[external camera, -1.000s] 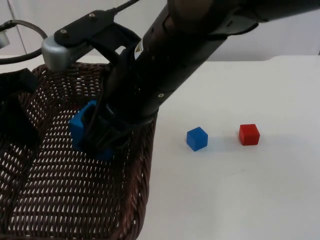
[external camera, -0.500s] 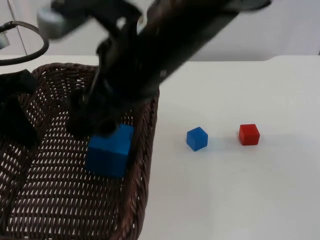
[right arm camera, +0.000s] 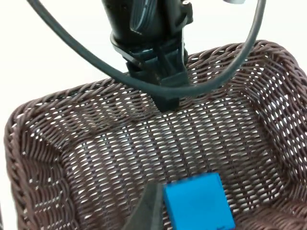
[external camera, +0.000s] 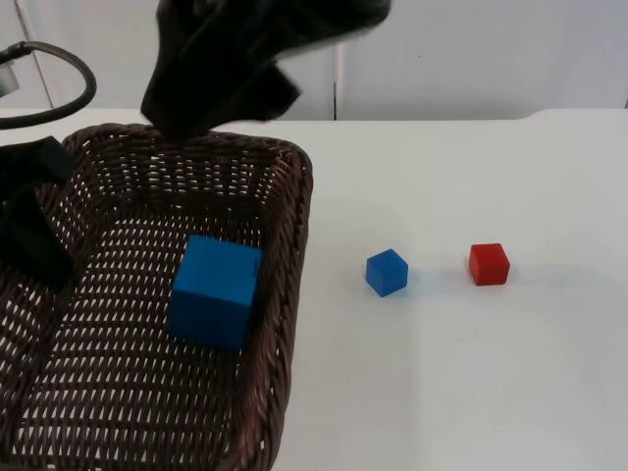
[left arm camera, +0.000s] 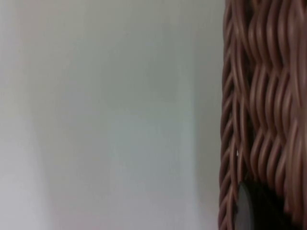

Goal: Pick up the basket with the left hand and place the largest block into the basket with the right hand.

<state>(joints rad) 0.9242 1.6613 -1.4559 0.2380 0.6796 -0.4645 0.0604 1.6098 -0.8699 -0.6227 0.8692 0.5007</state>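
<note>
The right gripper [external camera: 211,93] has let go and lifted above the basket [external camera: 294,196]; its opening cannot be told. The large blue block [external camera: 216,291] now lies inside, while the left gripper [external camera: 34,231] clamps the rim

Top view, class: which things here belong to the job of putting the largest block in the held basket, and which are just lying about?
Part of the job:
- basket, gripped at its rim by the left gripper
- big blue block, lying inside it
- right gripper, above the basket's far rim

Just lying about:
- small blue block on the table
- red block beside it

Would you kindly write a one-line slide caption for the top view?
Large blue block lies in the wicker basket held by the left gripper; right gripper above the rim.
</note>
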